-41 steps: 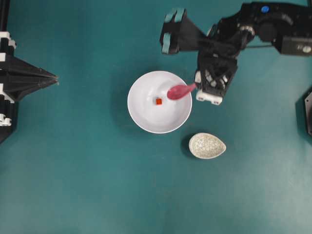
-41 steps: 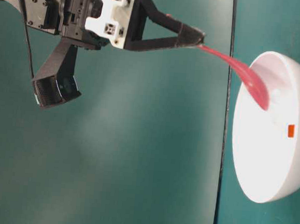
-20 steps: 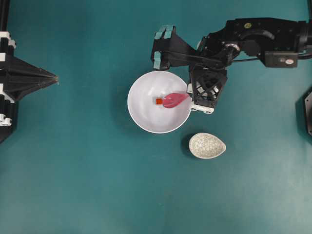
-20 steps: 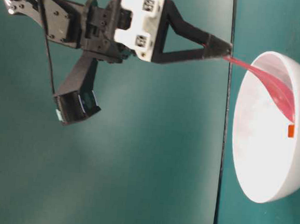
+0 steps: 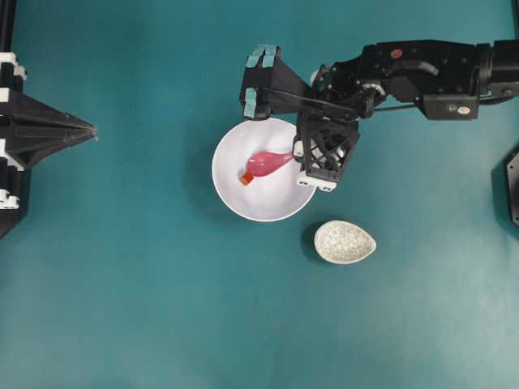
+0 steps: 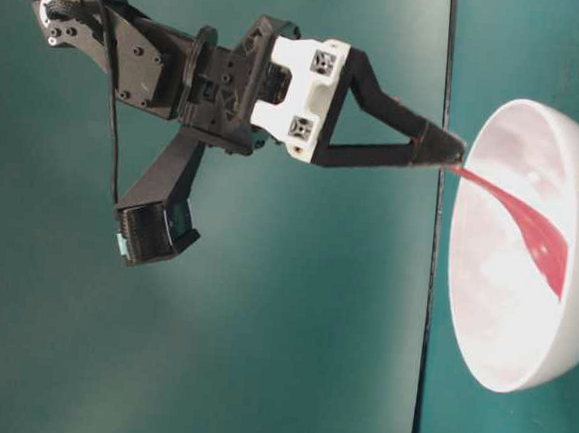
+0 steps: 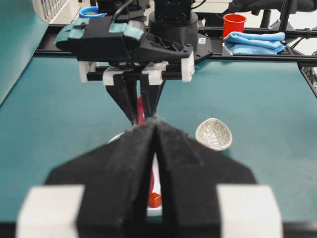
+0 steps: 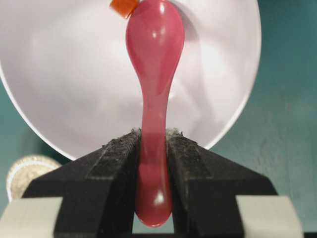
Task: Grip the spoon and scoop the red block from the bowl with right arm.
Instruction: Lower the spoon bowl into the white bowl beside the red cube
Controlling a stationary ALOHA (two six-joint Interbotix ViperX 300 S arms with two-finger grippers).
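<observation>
- Right pincer (image 8: 152,148) clenched on the handle of the spoon (image 8: 153,74), black fingers (image 8: 111,163) pressed against either side of it.
- Spoon scoop reaching down into the bowl (image 5: 235,194), tip toward the bowl's left side in the overhead view.
- Red block (image 5: 246,178) inside the bowl, touching the tip of the scoop; not resting in the scoop.
- Bowl standing on the teal worktop (image 5: 162,308), near the middle.
- Small speckled dish (image 5: 345,241) just beside the bowl, lower right, apart from it.
- Left pincer (image 7: 156,130) closed on nothing, fingers together, parked at the far left edge, well apart from the bowl.
</observation>
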